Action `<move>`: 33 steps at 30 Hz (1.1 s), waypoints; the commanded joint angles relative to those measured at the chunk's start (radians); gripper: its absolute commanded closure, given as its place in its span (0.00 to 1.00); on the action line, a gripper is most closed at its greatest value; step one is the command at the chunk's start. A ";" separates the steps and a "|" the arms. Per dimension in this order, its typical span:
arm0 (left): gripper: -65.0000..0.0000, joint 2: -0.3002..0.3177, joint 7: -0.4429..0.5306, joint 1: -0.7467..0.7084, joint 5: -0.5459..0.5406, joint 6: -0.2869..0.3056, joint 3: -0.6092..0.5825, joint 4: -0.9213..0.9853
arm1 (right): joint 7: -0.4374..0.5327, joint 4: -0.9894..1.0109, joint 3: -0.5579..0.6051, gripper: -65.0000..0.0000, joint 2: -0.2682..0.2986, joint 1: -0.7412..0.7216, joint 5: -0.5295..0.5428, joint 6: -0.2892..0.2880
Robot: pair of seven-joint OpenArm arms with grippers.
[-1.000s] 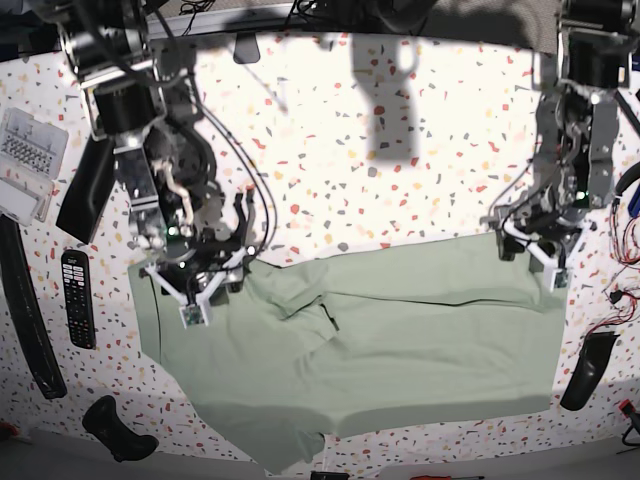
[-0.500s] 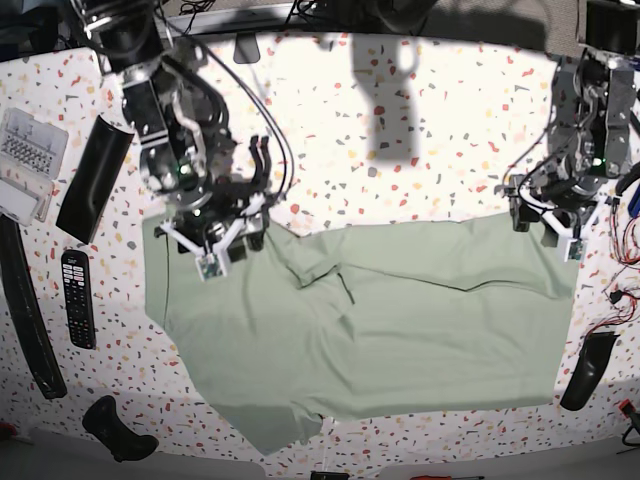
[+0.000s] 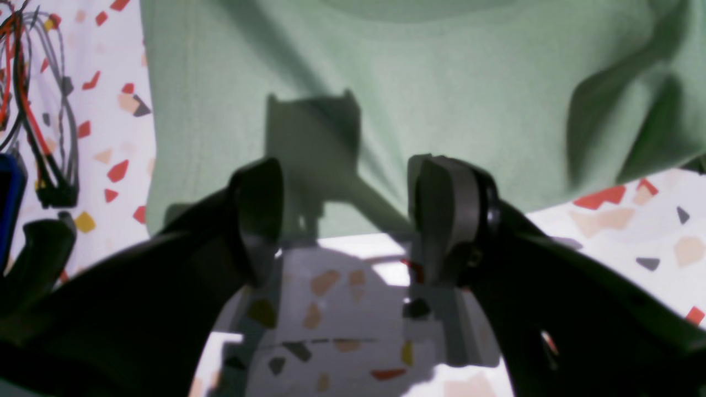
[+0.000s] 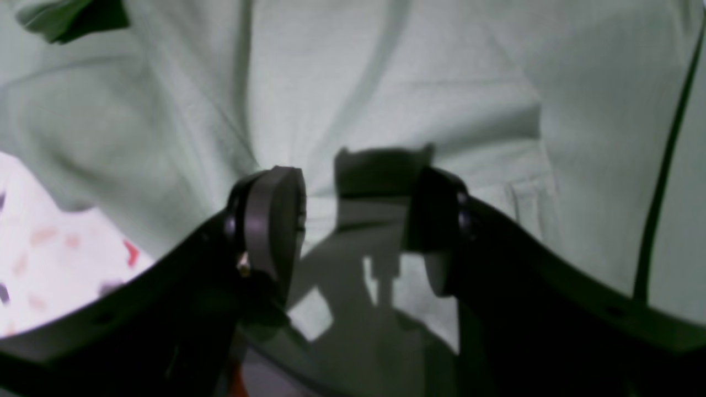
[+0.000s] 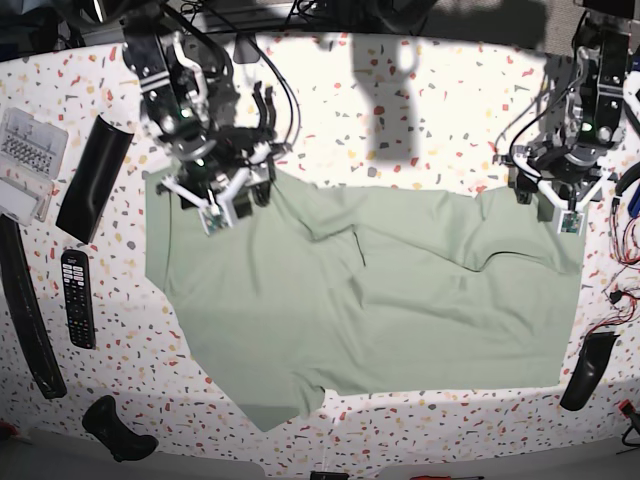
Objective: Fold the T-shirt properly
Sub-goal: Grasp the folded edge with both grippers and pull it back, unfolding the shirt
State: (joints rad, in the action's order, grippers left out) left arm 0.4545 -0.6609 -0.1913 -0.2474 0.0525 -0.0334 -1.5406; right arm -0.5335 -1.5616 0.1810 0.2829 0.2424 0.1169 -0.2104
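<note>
The pale green T-shirt (image 5: 380,300) lies spread on the speckled table, its lower left corner trailing toward the near edge. My right gripper (image 5: 225,195) stands over the shirt's far left corner. In the right wrist view the right gripper (image 4: 356,193) has its jaws apart, tips down on the T-shirt (image 4: 413,71), with creases running in toward them. My left gripper (image 5: 545,195) is at the far right corner. In the left wrist view the left gripper (image 3: 345,182) is open just at the hem of the T-shirt (image 3: 441,82), with bare table below.
A remote (image 5: 77,298), a long black bar (image 5: 92,178) and a clear plastic box (image 5: 28,160) lie left of the shirt. A black handle (image 5: 115,428) sits front left. Loose wires (image 5: 625,285) and a black piece (image 5: 585,368) are on the right.
Both grippers have moved toward the far side of the table. The shirt's far edge went with them, and the cloth now lies flatter and more spread out.
</note>
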 commanded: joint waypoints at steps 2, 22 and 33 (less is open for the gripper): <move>0.45 0.012 -0.051 -0.014 0.018 0.000 0.002 -0.006 | -0.062 -0.020 -0.034 0.49 0.011 0.040 -0.009 -0.007; 0.45 0.078 -0.092 -0.206 -0.015 0.000 0.003 -0.202 | -0.059 -0.172 -0.083 0.49 0.011 0.243 -0.009 -0.006; 0.45 0.078 -0.120 -0.322 0.045 -0.001 0.132 -0.290 | -0.060 -0.204 -0.083 0.49 0.011 0.330 -0.013 -0.007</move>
State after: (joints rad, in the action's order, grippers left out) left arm 0.5186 -0.7860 -0.5114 -0.2111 0.0559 0.0921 -1.8153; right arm -0.5316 -1.7676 0.0967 0.2852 0.5529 0.1085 -0.2100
